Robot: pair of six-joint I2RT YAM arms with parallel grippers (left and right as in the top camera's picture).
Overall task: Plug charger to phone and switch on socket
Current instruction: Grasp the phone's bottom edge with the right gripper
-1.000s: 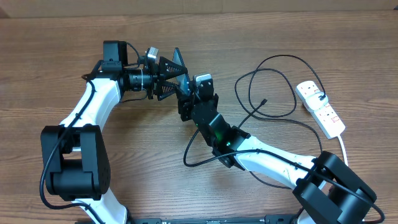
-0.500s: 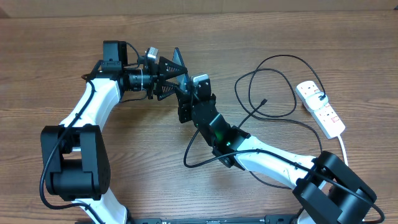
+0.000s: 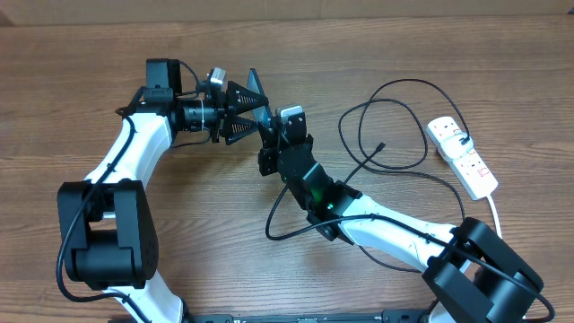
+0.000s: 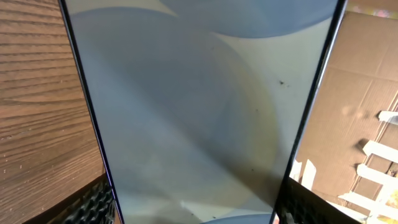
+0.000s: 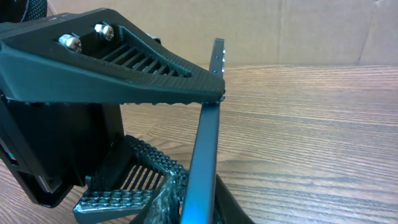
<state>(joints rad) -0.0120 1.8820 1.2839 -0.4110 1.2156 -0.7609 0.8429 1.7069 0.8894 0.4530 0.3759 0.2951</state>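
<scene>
Gripping the slim rectangular smartphone with the pale blue-teal screen and black edges [image 3: 256, 85] across its width, the left gripper [image 3: 258, 109] holds it on edge above the brown wood-grain table [image 3: 72, 108], near the middle of the far side. In the left wrist view the screen fills a little over half the picture, with the textured black fingers [image 4: 93, 202] pressed against its two long edges at the bottom corners. The right gripper [image 3: 267, 135] meets the phone from the near side. Its wrist view shows the phone as a thin upright strip, and its ribbed black fingertips [image 5: 158, 193] sit close on either face of the lower end, closed on it as far as can be told. The long thin black charger cable [image 3: 341, 128] lies in loose loops on the table to the right of both grippers, its small plug tip [image 3: 381, 145] resting free on the wood, well apart from the phone. Further right, near the table edge, lies the white elongated power strip with small red switches [image 3: 462, 157]. Its thicker white cord [image 3: 495, 211] runs toward the near edge.
</scene>
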